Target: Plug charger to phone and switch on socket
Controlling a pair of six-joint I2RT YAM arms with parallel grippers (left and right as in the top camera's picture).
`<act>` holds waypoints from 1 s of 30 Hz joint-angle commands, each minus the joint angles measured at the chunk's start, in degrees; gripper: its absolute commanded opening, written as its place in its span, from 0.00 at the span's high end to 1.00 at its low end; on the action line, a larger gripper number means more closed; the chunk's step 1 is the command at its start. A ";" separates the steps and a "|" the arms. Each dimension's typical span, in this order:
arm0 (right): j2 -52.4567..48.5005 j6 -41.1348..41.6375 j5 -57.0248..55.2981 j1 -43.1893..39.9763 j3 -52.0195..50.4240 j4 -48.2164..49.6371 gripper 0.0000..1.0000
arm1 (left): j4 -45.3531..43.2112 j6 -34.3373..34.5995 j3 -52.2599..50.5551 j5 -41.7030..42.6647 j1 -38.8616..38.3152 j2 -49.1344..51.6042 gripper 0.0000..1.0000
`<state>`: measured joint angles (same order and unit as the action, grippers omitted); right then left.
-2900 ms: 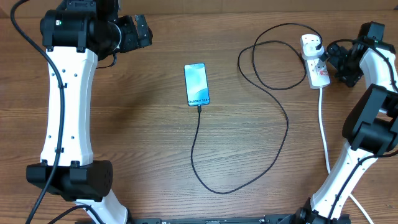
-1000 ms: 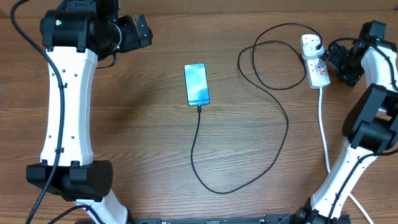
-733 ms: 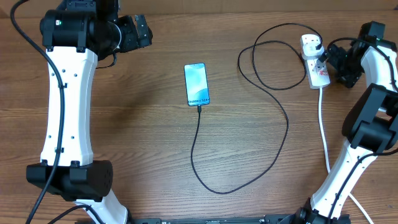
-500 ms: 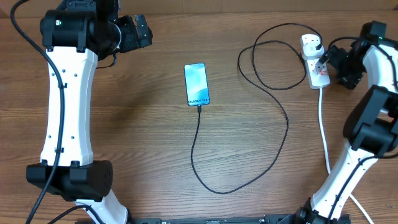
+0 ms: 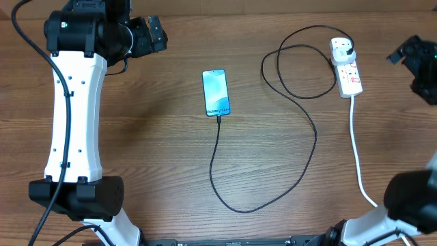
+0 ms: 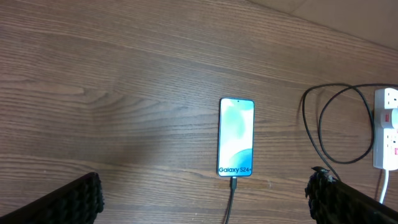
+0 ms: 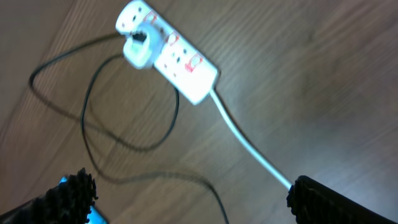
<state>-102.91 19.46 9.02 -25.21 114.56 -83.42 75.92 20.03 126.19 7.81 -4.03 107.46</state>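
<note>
Left gripper (image 5: pixel 161 34) and right gripper (image 7: pixel 186 186): jaws spread fully, holding nothing, touching nothing. Phone (image 5: pixel 215 92) lying centrally, charger (image 5: pixel 315 137) tip at its bottom edge; socket (image 5: pixel 347 68) far right. "Galaxy S24+" lettering readable from left wrist, illegible overhead; charger's full loop seen overhead only.

Teal-screened phone (image 5: pixel 215 92) mid-table, black charger (image 5: pixel 315 137) between it and white socket (image 5: pixel 348 72)

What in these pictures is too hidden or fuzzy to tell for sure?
- Socket switch position: blurred in the right wrist view, too small overhead.
- Phone in the right wrist view: only a corner, cut by the bottom edge.
- Socket in the left wrist view: partly cut by the right edge.
</note>
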 commanded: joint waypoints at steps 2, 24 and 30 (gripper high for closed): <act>6.29 0.20 0.11 1.40 0.20 -4.09 0.00 | 0.15 0.98 -0.07 -0.76 -0.15 0.28 0.00; 31.78 -0.44 -1.25 19.74 -7.17 -13.62 0.00 | 0.15 0.98 -0.07 -0.76 -0.15 0.28 0.00; 37.00 1.75 7.02 20.00 -15.98 -13.64 0.00 | 0.15 0.98 -0.07 -0.76 -0.15 0.28 0.00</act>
<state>-67.53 19.97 11.03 -5.56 101.19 -97.32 75.92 20.03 126.19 7.81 -4.03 107.46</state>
